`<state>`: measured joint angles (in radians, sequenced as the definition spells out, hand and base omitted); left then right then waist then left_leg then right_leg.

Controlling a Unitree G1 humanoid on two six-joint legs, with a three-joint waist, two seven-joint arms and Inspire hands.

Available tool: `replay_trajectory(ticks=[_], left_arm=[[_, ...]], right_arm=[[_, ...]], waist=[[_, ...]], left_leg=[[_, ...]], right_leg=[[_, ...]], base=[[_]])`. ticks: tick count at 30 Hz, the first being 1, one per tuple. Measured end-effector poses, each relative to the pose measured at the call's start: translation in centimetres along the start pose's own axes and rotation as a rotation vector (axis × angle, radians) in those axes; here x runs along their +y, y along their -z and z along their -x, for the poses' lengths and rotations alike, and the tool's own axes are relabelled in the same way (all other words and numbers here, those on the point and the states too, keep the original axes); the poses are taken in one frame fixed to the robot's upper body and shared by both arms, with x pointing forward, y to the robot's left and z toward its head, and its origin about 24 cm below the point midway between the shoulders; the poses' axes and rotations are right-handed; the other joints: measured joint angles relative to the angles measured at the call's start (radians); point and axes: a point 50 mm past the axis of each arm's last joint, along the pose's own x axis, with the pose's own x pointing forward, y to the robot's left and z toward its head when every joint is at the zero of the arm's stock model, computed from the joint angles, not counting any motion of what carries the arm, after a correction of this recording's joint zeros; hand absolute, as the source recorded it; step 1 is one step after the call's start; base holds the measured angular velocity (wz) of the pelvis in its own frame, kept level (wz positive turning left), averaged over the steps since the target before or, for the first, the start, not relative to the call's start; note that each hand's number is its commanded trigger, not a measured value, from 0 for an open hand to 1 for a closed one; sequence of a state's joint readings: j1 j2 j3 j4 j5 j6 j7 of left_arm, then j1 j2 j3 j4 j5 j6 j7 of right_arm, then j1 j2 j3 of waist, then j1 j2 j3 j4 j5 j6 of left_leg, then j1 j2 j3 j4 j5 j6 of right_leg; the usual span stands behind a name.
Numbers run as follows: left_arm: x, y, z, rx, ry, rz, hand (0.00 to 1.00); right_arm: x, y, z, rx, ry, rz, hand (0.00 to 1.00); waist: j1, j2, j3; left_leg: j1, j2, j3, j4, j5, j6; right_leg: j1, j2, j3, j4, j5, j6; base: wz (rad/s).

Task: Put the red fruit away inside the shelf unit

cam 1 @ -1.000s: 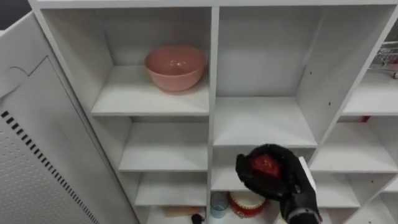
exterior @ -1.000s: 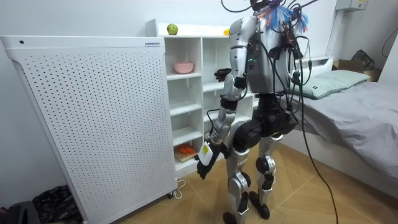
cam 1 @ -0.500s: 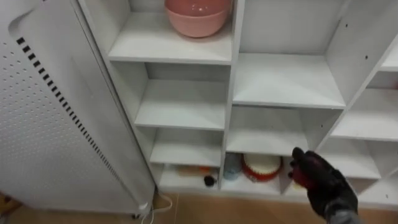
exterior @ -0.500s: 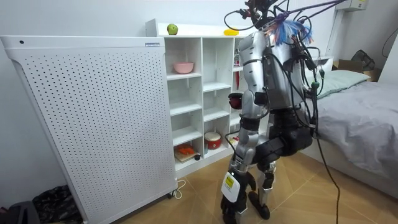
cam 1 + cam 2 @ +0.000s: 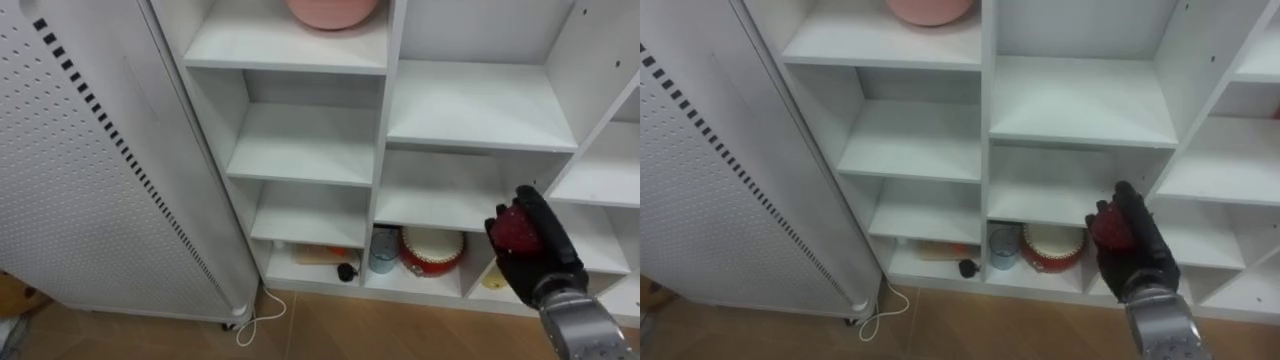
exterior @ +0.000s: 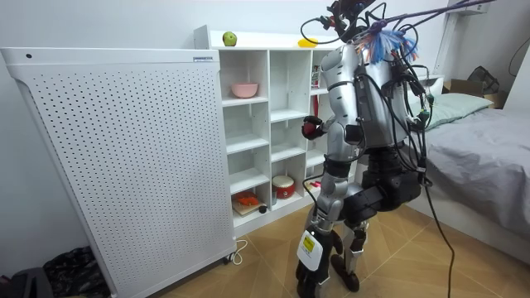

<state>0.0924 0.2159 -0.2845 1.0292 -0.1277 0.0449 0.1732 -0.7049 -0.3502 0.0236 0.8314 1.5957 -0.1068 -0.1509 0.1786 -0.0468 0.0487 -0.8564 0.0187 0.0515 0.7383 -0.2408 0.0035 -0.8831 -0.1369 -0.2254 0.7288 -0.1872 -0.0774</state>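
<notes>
Now that the robot has stepped back from the closet (image 5: 378, 190), your right hand (image 5: 535, 262) is held out in front of the closet. Its fingers are clamped round the red fruit (image 5: 514, 230), which rests in the palm, clear of every shelf. The placing is still to do. Your left hand (image 6: 308, 252) hangs near the floor, out from the closet.

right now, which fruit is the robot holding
The red fruit, held in the right hand; the green apple and the yellow fruit lie on top of the closet.
</notes>
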Motion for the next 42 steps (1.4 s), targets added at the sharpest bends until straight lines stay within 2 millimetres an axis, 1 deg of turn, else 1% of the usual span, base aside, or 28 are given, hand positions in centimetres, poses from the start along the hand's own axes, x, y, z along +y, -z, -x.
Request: replay_trajectory(ticks=[4,7,10,14,16,18,19,20,21,23,24,25,27,29,30,31,35,37,42], left_arm=[[0.1,0.0,0.0,0.001,-0.003,-0.004,0.00],[0.2,0.0,0.0,-0.002,-0.005,-0.012,0.00],[0.3,-0.1,0.0,-0.009,-0.003,-0.016,0.00],[0.2,-0.1,0.0,-0.009,0.005,-0.016,0.00],[0.3,-0.1,0.0,-0.011,0.004,-0.017,0.00],[0.4,-0.1,0.0,-0.011,0.001,-0.018,0.00],[0.5,-0.1,0.0,-0.012,-0.003,-0.020,0.00],[0.6,0.0,0.0,-0.014,-0.004,-0.021,0.00],[0.8,0.1,0.1,-0.015,-0.007,-0.022,0.00],[0.9,0.6,0.2,-0.004,-0.014,-0.024,0.00],[0.9,1.0,0.3,0.006,-0.024,-0.024,0.00],[0.9,1.5,0.5,0.013,-0.029,-0.024,0.00],[0.8,2.0,0.7,0.024,-0.028,-0.023,0.00],[0.7,2.2,0.8,0.022,-0.026,-0.021,0.00],[0.7,2.1,0.8,0.015,-0.024,-0.020,0.00],[0.6,1.9,0.8,0.006,-0.022,-0.018,0.00],[0.5,1.7,0.9,-0.008,-0.017,-0.016,0.00],[0.5,1.7,0.9,-0.008,-0.017,-0.016,0.00],[0.4,1.9,1.0,0.000,-0.016,-0.016,0.00]], right_arm=[[1.4,-0.7,-0.3,-0.025,-0.020,-0.054,1.00],[1.6,-0.9,-0.3,-0.032,-0.004,-0.063,1.00],[1.5,-0.9,-0.3,-0.032,0.019,-0.064,1.00],[1.5,-1.0,-0.3,-0.034,0.044,-0.070,1.00],[1.7,-1.1,-0.3,-0.042,0.054,-0.076,1.00],[1.9,-1.2,-0.3,-0.051,0.067,-0.084,1.00],[2.0,-1.2,-0.3,-0.055,0.076,-0.086,0.72],[2.1,-1.2,-0.3,-0.055,0.080,-0.087,0.06],[2.3,-1.2,-0.2,-0.056,0.086,-0.081,0.00],[2.4,-1.4,-0.2,-0.060,0.103,-0.084,0.00],[2.5,-1.6,-0.2,-0.067,0.113,-0.088,0.00],[2.7,-1.8,-0.2,-0.079,0.120,-0.094,0.00],[2.7,-2.0,-0.2,-0.088,0.130,-0.100,0.00],[2.6,-2.2,-0.2,-0.097,0.141,-0.111,0.00],[2.7,-2.3,-0.2,-0.105,0.146,-0.119,0.00],[2.6,-2.4,-0.2,-0.108,0.156,-0.126,0.00],[2.6,-2.5,-0.2,-0.112,0.167,-0.137,0.00],[2.6,-2.5,-0.2,-0.113,0.168,-0.139,0.00],[2.5,-2.5,-0.2,-0.113,0.168,-0.139,0.00]], waist=[[0.003,0.000,-0.0009],[0.009,0.000,-0.0015],[0.013,0.002,-0.0026],[0.021,0.002,-0.0029],[0.021,0.004,-0.0041],[0.024,0.006,-0.0049],[0.024,0.007,-0.0055],[0.024,0.007,-0.0057],[0.024,0.010,-0.0070],[0.023,0.011,-0.0073],[0.023,0.012,-0.0076],[0.026,0.012,-0.0076],[0.037,0.020,-0.0076],[0.047,0.022,-0.0077],[0.049,0.022,-0.0077],[0.055,0.025,-0.0095],[0.064,0.027,-0.0107],[0.068,0.032,-0.0108],[0.075,0.035,-0.0112]], left_leg=[[-0.009,-0.001,-0.001,0.000,0.005,-0.001],[-0.013,-0.001,-0.005,0.001,0.004,0.001],[-0.023,0.000,-0.014,0.002,0.005,0.001],[-0.027,0.000,-0.017,0.002,0.004,0.002],[-0.027,-0.006,-0.026,0.002,0.005,0.001],[-0.030,-0.006,-0.027,0.005,0.005,0.001],[-0.031,-0.006,-0.028,0.006,0.005,0.001],[-0.031,-0.006,-0.028,0.007,0.005,0.002],[-0.031,-0.006,-0.028,0.010,0.004,0.003],[-0.029,-0.015,-0.023,0.016,0.001,0.006],[-0.030,-0.017,-0.019,0.023,-0.002,0.010],[-0.032,-0.020,-0.014,0.031,-0.004,0.013],[-0.037,-0.017,-0.013,0.049,-0.012,0.015],[-0.043,-0.020,-0.012,0.060,-0.015,0.016],[-0.048,-0.028,-0.013,0.062,-0.016,0.019],[-0.055,-0.029,-0.014,0.067,-0.016,0.018],[-0.068,-0.029,-0.015,0.084,-0.016,0.019],[-0.075,-0.025,-0.021,0.092,-0.016,0.019],[-0.086,-0.019,-0.021,0.095,-0.014,0.016]], right_leg=[[-0.007,-0.001,-0.003,-0.002,0.004,0.003],[-0.007,0.000,-0.007,-0.006,0.009,0.008],[-0.007,0.000,-0.020,-0.016,0.013,0.007],[-0.007,-0.001,-0.024,-0.019,0.014,0.008],[-0.006,-0.002,-0.026,-0.018,0.014,0.008],[-0.006,-0.001,-0.026,-0.017,0.014,0.008],[-0.006,0.000,-0.027,-0.016,0.014,0.009],[-0.006,-0.001,-0.027,-0.015,0.013,0.009],[-0.006,-0.001,-0.027,-0.013,0.012,0.009],[-0.012,-0.018,-0.027,0.011,0.000,0.011],[-0.020,-0.031,-0.024,0.034,-0.011,0.012],[-0.028,-0.041,-0.022,0.052,-0.021,0.008],[-0.030,-0.041,-0.025,0.062,-0.025,0.004],[-0.038,-0.049,-0.024,0.080,-0.032,0.003],[-0.046,-0.055,-0.021,0.092,-0.038,0.005],[-0.050,-0.054,-0.022,0.092,-0.038,0.005],[-0.062,-0.059,-0.026,0.109,-0.040,0.002],[-0.063,-0.054,-0.028,0.108,-0.041,0.001],[-0.069,-0.051,-0.028,0.106,-0.041,0.002]], base=[[0.01],[0.01],[0.04],[0.01],[0.06],[0.02],[0.00],[0.00],[0.00],[0.09],[0.13],[0.09],[-0.02],[0.05],[0.11],[0.10],[0.00],[0.00],[0.00]])
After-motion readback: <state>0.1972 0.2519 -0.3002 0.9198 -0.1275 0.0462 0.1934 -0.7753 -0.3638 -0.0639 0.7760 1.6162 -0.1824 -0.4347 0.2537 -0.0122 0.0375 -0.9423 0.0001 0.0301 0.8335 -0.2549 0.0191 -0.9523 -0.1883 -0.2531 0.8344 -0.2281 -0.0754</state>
